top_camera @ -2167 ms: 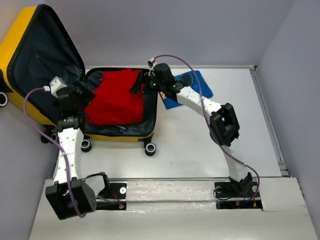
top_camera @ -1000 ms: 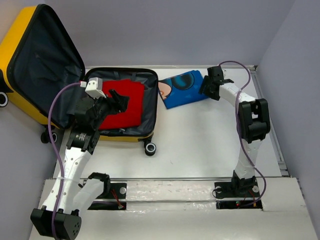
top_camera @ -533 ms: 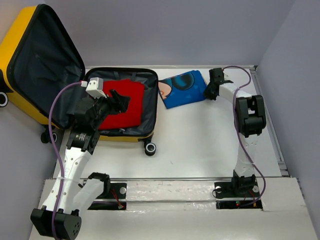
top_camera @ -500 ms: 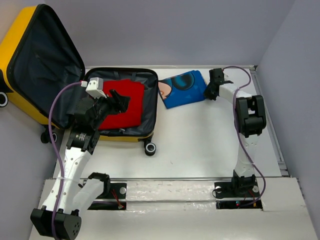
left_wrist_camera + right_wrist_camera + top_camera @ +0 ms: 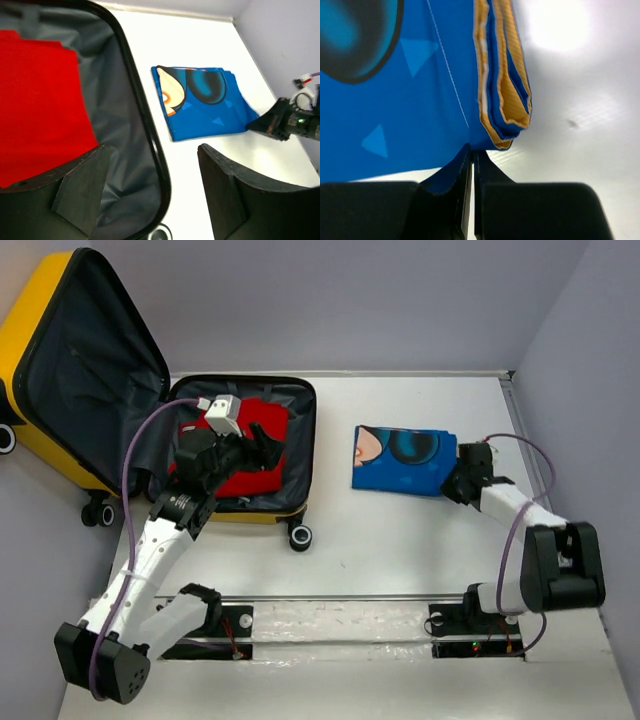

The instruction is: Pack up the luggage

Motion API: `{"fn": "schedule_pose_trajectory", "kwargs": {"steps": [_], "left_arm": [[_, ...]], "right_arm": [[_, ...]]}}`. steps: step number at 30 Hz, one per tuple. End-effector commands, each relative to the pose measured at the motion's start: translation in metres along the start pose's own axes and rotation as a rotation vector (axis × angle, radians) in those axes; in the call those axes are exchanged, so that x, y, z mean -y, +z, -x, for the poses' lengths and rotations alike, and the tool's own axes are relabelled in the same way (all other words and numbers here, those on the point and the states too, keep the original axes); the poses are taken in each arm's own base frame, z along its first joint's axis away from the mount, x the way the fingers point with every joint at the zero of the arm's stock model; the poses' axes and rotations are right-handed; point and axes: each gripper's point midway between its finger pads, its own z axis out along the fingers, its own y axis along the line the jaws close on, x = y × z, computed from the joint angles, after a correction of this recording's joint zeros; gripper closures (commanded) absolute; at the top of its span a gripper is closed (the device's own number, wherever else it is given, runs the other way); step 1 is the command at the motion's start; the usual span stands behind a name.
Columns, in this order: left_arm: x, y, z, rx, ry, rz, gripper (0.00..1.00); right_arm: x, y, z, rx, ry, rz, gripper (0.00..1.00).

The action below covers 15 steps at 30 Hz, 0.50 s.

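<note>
The luggage (image 5: 40, 335), a yellow hard-shell suitcase, lies open at the left with its lid propped up and dark grey lining showing. A folded red garment (image 5: 262, 420) (image 5: 40, 100) rests in its base. My left gripper (image 5: 263, 445) (image 5: 152, 150) hovers open over the base's right side (image 5: 135, 100), holding nothing. A folded blue cloth with a cartoon print (image 5: 405, 460) (image 5: 205, 107) (image 5: 395, 90) lies on the white table right of the suitcase. My right gripper (image 5: 458, 480) (image 5: 472, 155) is shut on the cloth's right corner, low on the table.
The suitcase's black wheels (image 5: 298, 536) stick out toward the near side. A raised strip (image 5: 530, 470) and a grey wall bound the table on the right. The arms' mounting rail (image 5: 330, 625) runs along the near edge.
My right gripper has shut on the blue cloth's corner, and the cloth has moved right and nearer, away from the suitcase. The left gripper has shifted slightly right, still open.
</note>
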Motion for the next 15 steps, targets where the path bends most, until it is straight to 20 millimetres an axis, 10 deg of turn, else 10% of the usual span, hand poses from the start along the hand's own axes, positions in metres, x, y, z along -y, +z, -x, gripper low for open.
{"fn": "schedule_pose_trajectory", "kwargs": {"steps": [1, 6, 15], "left_arm": [[0.058, 0.006, -0.002, -0.037, 0.035, -0.117, 0.19], [0.095, 0.023, -0.02, -0.091, 0.075, -0.049, 0.16], [0.139, 0.094, -0.072, -0.222, 0.134, 0.034, 0.14]], "right_arm": [[0.037, -0.025, 0.007, 0.102, 0.105, 0.015, 0.92], [0.043, -0.039, 0.016, 0.139, 0.187, 0.081, 0.23], [0.078, -0.016, 0.0, 0.073, 0.294, -0.015, 0.18]]}}
